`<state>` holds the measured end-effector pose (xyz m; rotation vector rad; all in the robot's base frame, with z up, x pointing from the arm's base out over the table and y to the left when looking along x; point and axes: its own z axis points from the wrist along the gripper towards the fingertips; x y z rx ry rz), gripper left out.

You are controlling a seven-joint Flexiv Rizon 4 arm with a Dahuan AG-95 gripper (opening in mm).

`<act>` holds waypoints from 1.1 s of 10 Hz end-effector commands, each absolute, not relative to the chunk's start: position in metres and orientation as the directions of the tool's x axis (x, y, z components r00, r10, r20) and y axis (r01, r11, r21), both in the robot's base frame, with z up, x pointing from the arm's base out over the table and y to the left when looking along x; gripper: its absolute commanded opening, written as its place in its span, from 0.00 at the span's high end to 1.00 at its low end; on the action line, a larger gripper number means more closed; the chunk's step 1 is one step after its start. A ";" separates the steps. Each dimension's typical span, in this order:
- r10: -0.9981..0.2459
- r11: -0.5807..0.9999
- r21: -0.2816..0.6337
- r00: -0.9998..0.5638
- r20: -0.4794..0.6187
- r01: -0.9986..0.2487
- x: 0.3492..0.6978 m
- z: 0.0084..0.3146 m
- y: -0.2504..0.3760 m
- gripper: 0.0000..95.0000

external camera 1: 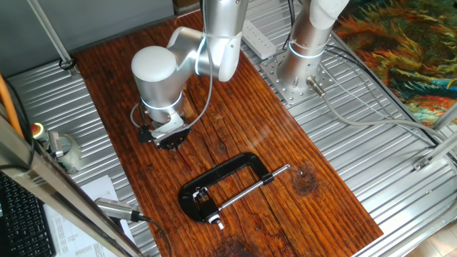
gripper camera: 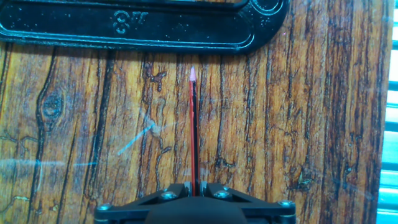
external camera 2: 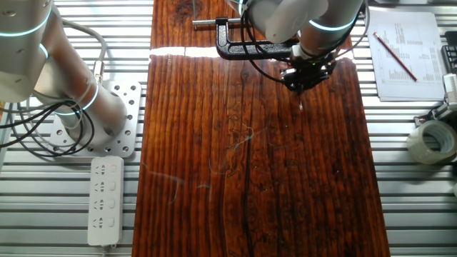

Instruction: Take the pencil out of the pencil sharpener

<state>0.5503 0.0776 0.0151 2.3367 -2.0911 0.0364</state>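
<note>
My gripper [gripper camera: 196,186] is shut on the pencil [gripper camera: 193,130], a thin dark-red stick. The pencil runs forward from between the fingers to a free pink tip just short of the black C-clamp [gripper camera: 124,25]. No block sits on that tip. In the other fixed view the gripper [external camera 2: 303,77] hangs just in front of the clamp [external camera 2: 257,50], with the pencil's pale tip [external camera 2: 300,107] pointing down at the wood. In one fixed view the gripper [external camera 1: 171,141] is low over the board, left of the clamp [external camera 1: 228,175]. I cannot pick out the pencil sharpener in any view.
A second arm's base [external camera 2: 78,107] stands on the metal table left of the wooden board [external camera 2: 250,178], with a white power strip [external camera 2: 103,200] beside it. A tape roll [external camera 2: 432,139] and a paper sheet [external camera 2: 403,50] lie to the right.
</note>
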 end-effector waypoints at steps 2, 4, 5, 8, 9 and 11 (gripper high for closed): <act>-0.994 -0.106 -0.014 0.105 0.018 -0.994 0.550 0.014 0.077 1.00; -0.994 -0.107 -0.014 0.107 0.018 -0.994 0.550 0.014 0.077 1.00; -0.994 -0.107 -0.015 0.106 0.017 -0.994 0.550 0.013 0.077 1.00; -0.994 -0.111 -0.015 0.111 0.014 -0.994 0.550 0.013 0.077 1.00; -0.994 -0.111 -0.015 0.111 0.014 -0.994 0.550 0.012 0.077 1.00; -0.994 -0.110 -0.015 0.110 0.013 -0.994 0.550 0.012 0.077 1.00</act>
